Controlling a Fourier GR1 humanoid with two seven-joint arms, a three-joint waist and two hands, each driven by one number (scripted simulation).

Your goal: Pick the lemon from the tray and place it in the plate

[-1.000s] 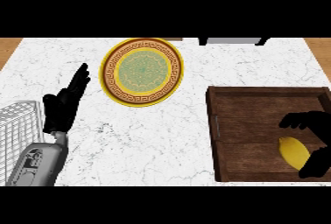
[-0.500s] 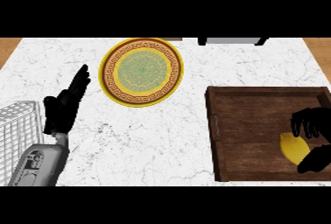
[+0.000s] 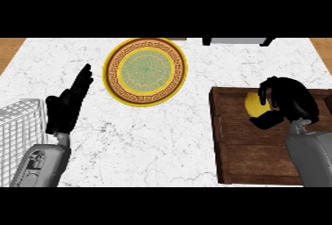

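My right hand [image 3: 290, 102] is curled around the lemon [image 3: 253, 104] at the tray's [image 3: 253, 154] far end; the plate [image 3: 146, 71] lies left of the tray, left hand [image 3: 66, 105] open beyond it.

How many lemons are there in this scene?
1. The lemon is over the wooden tray at the right, held in the right hand, whose fingers curl round it. Part of it is hidden by the hand.

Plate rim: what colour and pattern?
Gold plate rim with a dark key-pattern band around a green centre, seen in the head view.
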